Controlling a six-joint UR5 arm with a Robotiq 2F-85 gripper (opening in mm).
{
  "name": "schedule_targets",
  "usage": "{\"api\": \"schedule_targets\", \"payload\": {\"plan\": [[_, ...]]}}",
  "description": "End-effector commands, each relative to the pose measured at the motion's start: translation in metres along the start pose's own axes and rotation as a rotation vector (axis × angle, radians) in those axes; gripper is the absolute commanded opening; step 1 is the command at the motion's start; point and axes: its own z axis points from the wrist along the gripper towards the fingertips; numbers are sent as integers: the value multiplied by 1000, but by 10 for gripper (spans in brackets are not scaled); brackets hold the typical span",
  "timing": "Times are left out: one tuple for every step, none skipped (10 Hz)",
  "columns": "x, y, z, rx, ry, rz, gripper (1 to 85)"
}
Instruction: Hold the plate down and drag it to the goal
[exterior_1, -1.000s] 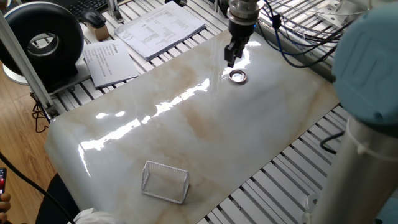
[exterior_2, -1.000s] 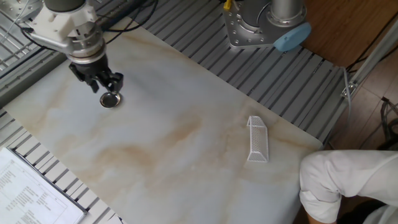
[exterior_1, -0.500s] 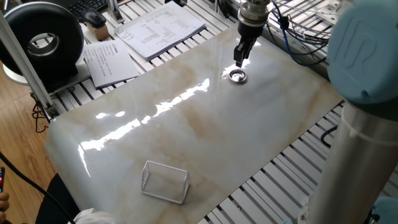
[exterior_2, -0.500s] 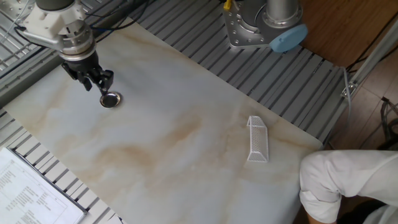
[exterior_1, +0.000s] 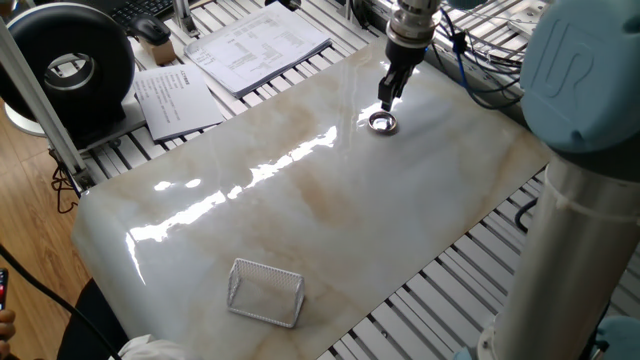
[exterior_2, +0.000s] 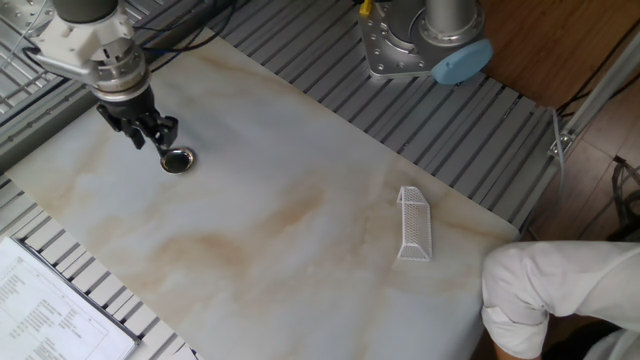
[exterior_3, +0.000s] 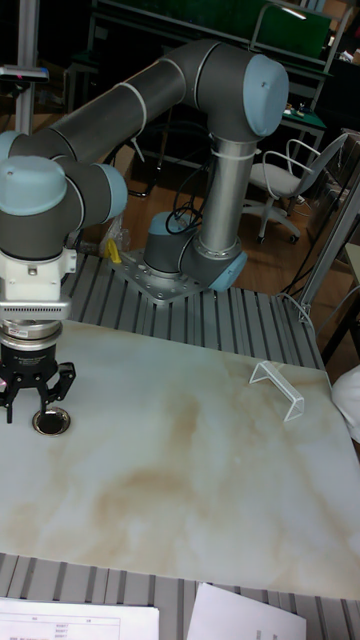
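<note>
The plate (exterior_1: 382, 122) is a tiny shiny silver ring lying flat on the marble board, near its far end; it also shows as the plate (exterior_2: 177, 159) and the plate (exterior_3: 50, 421). My gripper (exterior_1: 386, 99) hangs just beside and above it, fingers about half open with nothing held. Seen from the other side, the gripper (exterior_2: 152, 138) stands up-left of the disc with one fingertip at its rim. The tall view puts the gripper (exterior_3: 36, 396) right behind the disc. The goal (exterior_1: 266, 291), a wire mesh tray, rests far off at the opposite end: goal (exterior_2: 413, 223), goal (exterior_3: 280, 385).
White paper sheets (exterior_1: 258, 45) and a black round device (exterior_1: 70, 65) lie beyond the board's left side. The arm's base (exterior_2: 425, 45) is bolted to the slatted frame. A person's white-clad knee (exterior_2: 555, 295) sits close to the corner by the tray.
The gripper has shifted sideways off the plate, toward the board's far edge, coming down to the plate's rim. The plate and the mesh tray have not moved.
</note>
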Motion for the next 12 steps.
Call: {"api": "schedule_targets", "payload": {"plan": [[-6, 14, 7, -50, -24, 46, 460], [-5, 14, 10, -46, -26, 51, 450], [-5, 12, 12, -41, -28, 46, 443], [-3, 9, 12, -33, -22, 42, 423], [-1, 7, 11, -29, -18, 42, 417], [0, 6, 11, -30, -15, 43, 417], [2, 5, 12, -30, -14, 43, 417], [3, 3, 13, -29, -17, 42, 417], [4, 3, 13, -31, -12, 49, 413], [5, 4, 14, -36, -10, 56, 407], [6, 4, 14, -39, -11, 56, 407], [7, 6, 13, -44, -9, 58, 400]]}}
